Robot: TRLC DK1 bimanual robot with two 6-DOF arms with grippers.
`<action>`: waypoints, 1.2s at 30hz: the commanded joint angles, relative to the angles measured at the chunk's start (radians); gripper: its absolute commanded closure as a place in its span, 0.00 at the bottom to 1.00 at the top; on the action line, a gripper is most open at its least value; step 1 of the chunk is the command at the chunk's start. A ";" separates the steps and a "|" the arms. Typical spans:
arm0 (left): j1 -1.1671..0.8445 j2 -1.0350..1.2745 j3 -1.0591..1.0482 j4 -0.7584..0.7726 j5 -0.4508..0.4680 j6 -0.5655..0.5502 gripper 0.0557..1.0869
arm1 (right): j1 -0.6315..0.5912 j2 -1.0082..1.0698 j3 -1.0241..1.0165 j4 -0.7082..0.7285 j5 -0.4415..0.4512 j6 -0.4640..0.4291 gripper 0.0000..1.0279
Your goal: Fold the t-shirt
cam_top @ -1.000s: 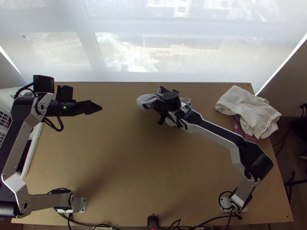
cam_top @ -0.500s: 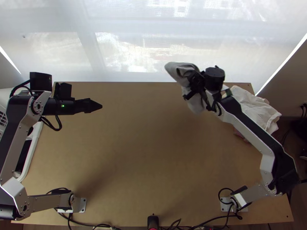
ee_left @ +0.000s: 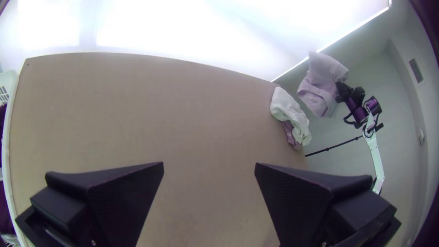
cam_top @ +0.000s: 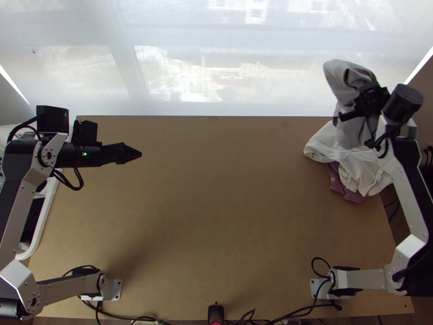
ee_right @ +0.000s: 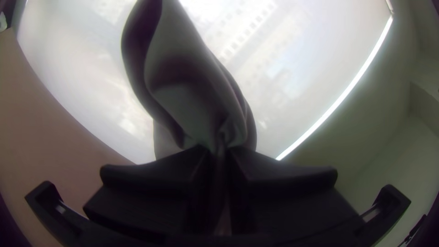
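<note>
Right pincer (cam_top: 357,106), two wide flat black fingers: clamped on the light grey soft-fabric t-shirt (cam_top: 345,77). Location: raised above the far right corner of the light wooden rectangular counter (cam_top: 216,216). T-shirt condition: bunched at the clamping point; loose folds extend to both sides of the grip. In the right wrist view, a curled fold extends outward from the fingertips. In the left wrist view, the t-shirt is apart from the cloths beneath.

Left pincer (cam_top: 139,154), two wide flat black fingers: fingers set well apart, as the left wrist view shows. Location: over the left part of the counter, toward its far edge.

Surrounding items: a crumpled white cloth (cam_top: 323,145) lies at the right edge of the counter, partly covering a crumpled mauve cloth (cam_top: 353,196). A white plastic basket (ee_left: 6,83) stands at the left edge.
</note>
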 commanded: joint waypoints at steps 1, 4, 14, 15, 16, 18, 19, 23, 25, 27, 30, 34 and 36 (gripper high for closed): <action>0.011 -0.027 -0.025 -0.010 0.000 0.002 0.06 | -0.280 -0.022 0.013 0.001 -0.116 0.000 0.97; 0.014 -0.035 -0.033 -0.013 -0.002 0.005 0.06 | -0.383 -0.019 0.013 0.006 -0.173 -0.003 0.97; 0.016 -0.047 -0.046 -0.017 -0.002 0.008 0.06 | -0.475 0.030 -0.091 0.030 -0.243 -0.047 0.97; 0.017 -0.050 -0.048 -0.019 -0.002 0.008 0.06 | -0.459 0.038 -0.120 0.046 -0.243 -0.049 0.97; 0.020 -0.053 -0.049 -0.020 -0.002 0.008 0.06 | -0.439 0.046 -0.157 0.080 -0.242 -0.049 0.97; 0.031 -0.061 -0.052 -0.028 -0.002 0.010 0.06 | -0.402 0.075 -0.217 0.129 -0.225 -0.047 0.97; 0.039 -0.066 -0.056 -0.031 -0.002 0.014 0.06 | -0.376 0.093 -0.235 0.133 -0.202 -0.043 0.97; 0.077 -0.083 -0.065 -0.056 -0.002 0.043 0.06 | -0.283 0.158 -0.331 0.162 -0.139 -0.024 0.97; 0.097 -0.089 -0.065 -0.065 0.000 0.057 0.06 | -0.241 0.167 -0.387 0.172 -0.123 -0.021 0.97; 0.120 -0.096 -0.065 -0.079 0.001 0.073 0.06 | -0.202 0.165 -0.441 0.184 -0.110 -0.014 0.97; 0.144 -0.101 -0.068 -0.099 0.003 0.096 0.06 | -0.171 0.167 -0.501 0.187 -0.102 -0.014 0.97; 0.144 -0.102 -0.069 -0.100 0.003 0.097 0.06 | -0.152 0.147 -0.542 0.185 -0.102 0.012 0.97; 0.138 -0.102 -0.066 -0.100 0.004 0.092 0.06 | -0.126 0.118 -0.571 0.173 -0.103 0.019 0.97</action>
